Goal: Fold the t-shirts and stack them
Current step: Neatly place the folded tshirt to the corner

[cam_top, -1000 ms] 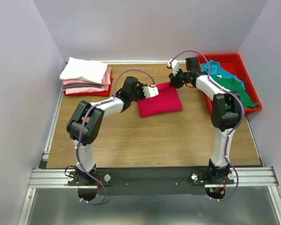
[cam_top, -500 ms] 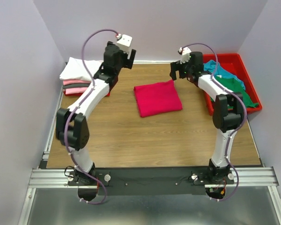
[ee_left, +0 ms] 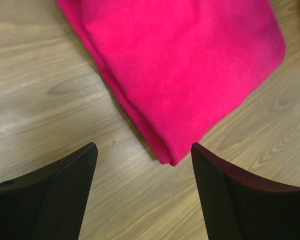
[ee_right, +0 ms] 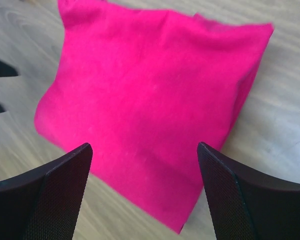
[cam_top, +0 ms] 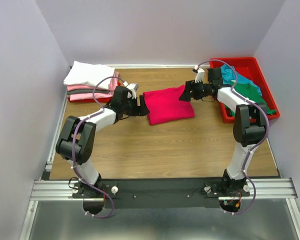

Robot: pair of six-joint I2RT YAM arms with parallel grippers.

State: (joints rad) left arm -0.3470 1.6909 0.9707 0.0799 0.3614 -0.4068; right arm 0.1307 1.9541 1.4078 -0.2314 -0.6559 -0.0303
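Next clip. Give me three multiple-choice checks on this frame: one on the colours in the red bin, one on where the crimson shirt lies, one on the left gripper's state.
1. Which colours of cloth lie in the red bin?
A. teal and green
B. white and grey
C. yellow and black

2. Where does the folded crimson shirt lie?
A. hanging from a gripper
B. flat on the table, near its middle
C. in the red bin

3. The left gripper is:
A. shut on the shirt
B. open, holding nothing
C. out of view

Answers:
1 A: teal cloth and green cloth show above its rim.
2 B: wood shows around it in the top view.
3 B: its fingers stand wide apart, and the shirt's corner lies just ahead of them.
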